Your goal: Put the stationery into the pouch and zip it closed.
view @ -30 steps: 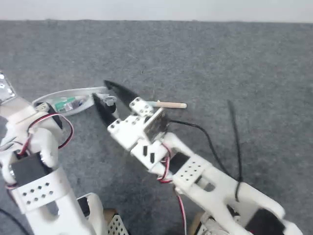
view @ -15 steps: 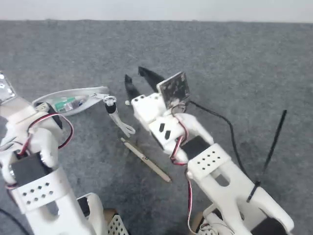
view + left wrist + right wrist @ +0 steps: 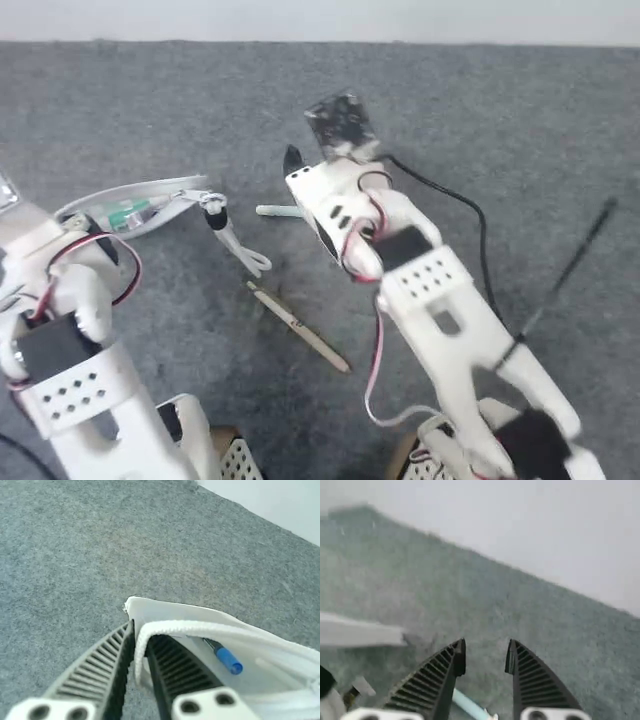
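Heads up, a good chunk of the pouch [image 3: 160, 200] is tucked behind the left arm [image 3: 70, 330] in the overhead shot, so its far end is hard to make out. Through the clear side there's a green thing [image 3: 130, 213] I can't identify. The left wrist camera does show a blue-tipped pen [image 3: 227, 660] lying inside.

The wooden pencil [image 3: 300, 328] lies on the grey mat [image 3: 500, 120] near the pouch's mouth. It has a dark mark on it that's too small to read. The zipper cord [image 3: 238, 245] trails from the pouch's mouth toward the pencil.

The left gripper [image 3: 137, 630] is pinched tight on the pouch's white rim, which sits between its fingers. The right gripper [image 3: 485, 657] is near the pouch's open end, jaws parted a little with nothing between them. From above, its own body covers all but one dark fingertip. A pale pen [image 3: 278, 211] lies on the mat between that gripper and the pouch's mouth, one end hidden under the gripper.
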Robot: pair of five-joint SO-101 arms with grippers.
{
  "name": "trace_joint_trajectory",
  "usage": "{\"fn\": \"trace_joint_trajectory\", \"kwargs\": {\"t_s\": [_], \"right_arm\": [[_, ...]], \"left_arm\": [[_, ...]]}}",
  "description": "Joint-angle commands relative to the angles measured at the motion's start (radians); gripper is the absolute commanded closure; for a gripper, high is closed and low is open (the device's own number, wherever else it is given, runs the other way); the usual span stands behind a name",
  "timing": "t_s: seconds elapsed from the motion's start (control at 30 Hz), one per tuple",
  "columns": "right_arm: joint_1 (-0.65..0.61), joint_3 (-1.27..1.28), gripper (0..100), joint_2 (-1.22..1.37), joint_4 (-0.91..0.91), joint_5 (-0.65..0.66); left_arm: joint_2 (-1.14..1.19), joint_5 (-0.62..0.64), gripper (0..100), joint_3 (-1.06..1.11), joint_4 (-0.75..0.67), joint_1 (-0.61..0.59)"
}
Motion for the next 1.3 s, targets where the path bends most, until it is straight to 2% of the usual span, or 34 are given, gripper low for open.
{"fn": "trace_joint_trajectory", "kwargs": {"t_s": [0.0, 0.1, 0.3, 1.0, 1.27], "right_arm": [[0.022, -0.144, 87.2, 0.071, 0.074, 0.06], [0.044, -0.215, 87.2, 0.13, 0.137, 0.068], [0.074, -0.301, 87.2, 0.205, 0.232, 0.19], [-0.062, -0.456, 87.1, 0.625, 0.231, 0.411], [-0.065, -0.537, 86.9, 0.754, 0.231, 0.5]], "left_arm": [[-0.002, 0.015, 99, -0.01, -0.041, -0.048], [-0.002, 0.017, 99, -0.016, -0.041, -0.072], [-0.002, 0.018, 99, -0.019, -0.041, -0.1], [-0.002, 0.018, 99, -0.021, -0.041, -0.101], [-0.002, 0.017, 99, -0.019, -0.041, -0.098]]}}
